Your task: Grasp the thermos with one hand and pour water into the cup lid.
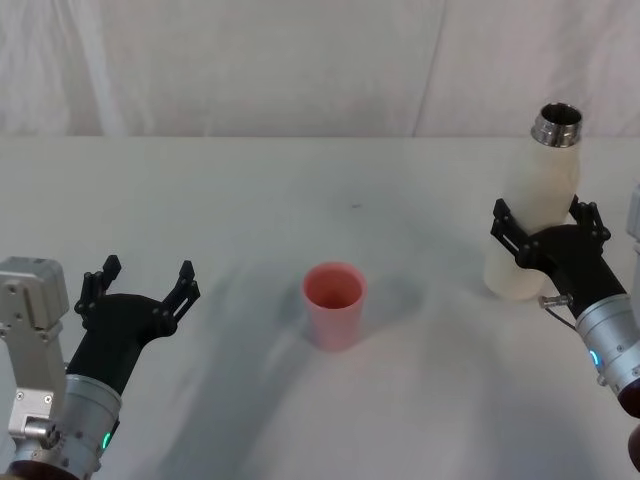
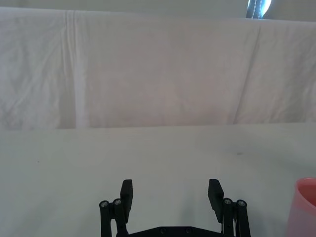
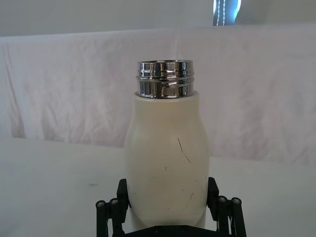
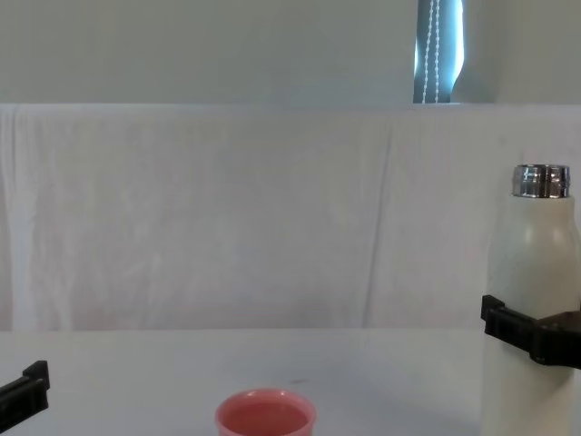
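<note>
Grasp step: right gripper (image 1: 546, 238) fingers clasp upright thermos (image 1: 535, 205), 3 o'clock of cup lid (image 1: 333, 303); left gripper (image 1: 143, 288) spread wide, empty, idle at 9. Next: lift, carry over, tilt neck above rim.

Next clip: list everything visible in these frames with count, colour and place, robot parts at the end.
thermos: one, cream-white with a shiny steel threaded neck, uncapped, upright on the table's right side, between the right gripper's fingers.
cup lid: one, pink-red, upright near the table's middle, apart from both grippers and left of the thermos.
table: one, covered in white cloth, spanning the scene.
backdrop: one, white creased cloth hanging behind the table.
right gripper: one, black, on the right, fingers against both sides of the thermos body.
left gripper: one, black, at the lower left, fingers spread apart and holding nothing, left of the cup lid.
</note>
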`<action>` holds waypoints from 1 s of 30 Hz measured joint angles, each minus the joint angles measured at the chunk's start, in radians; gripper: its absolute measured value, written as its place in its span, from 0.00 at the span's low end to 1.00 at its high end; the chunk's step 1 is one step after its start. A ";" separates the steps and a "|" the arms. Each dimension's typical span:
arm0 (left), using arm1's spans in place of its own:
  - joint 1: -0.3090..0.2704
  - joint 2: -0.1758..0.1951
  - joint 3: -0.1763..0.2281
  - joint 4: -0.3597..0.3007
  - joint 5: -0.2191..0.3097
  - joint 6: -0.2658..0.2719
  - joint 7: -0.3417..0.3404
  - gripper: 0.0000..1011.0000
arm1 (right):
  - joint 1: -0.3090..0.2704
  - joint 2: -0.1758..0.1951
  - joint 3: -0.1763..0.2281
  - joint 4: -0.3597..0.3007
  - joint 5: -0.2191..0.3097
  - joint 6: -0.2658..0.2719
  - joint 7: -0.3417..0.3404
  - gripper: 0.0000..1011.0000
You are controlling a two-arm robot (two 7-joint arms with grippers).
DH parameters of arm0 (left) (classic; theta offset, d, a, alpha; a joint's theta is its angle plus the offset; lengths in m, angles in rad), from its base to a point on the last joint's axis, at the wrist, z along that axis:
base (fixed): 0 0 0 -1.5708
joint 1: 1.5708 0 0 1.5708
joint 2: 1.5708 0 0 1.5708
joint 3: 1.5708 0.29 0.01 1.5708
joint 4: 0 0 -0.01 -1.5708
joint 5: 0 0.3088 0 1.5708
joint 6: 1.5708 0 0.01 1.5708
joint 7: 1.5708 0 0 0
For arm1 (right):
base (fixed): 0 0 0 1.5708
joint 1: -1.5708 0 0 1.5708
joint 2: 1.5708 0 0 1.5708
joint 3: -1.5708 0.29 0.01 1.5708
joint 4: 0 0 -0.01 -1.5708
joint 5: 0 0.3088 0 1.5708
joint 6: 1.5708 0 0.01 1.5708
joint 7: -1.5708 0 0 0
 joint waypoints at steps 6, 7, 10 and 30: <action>0.000 0.000 0.000 0.000 0.000 0.000 0.000 0.99 | 0.001 0.000 -0.004 0.018 0.003 -0.027 0.000 0.94; 0.000 0.000 0.000 0.000 0.000 0.000 0.000 0.99 | 0.001 0.001 -0.005 0.021 0.003 -0.032 0.000 0.94; 0.000 0.000 0.000 0.000 0.000 0.000 0.000 0.99 | 0.001 0.003 -0.008 0.029 0.002 -0.044 0.001 0.94; 0.000 0.000 0.000 0.000 0.000 0.000 0.000 0.99 | 0.011 0.010 -0.019 0.065 -0.013 -0.074 0.010 0.94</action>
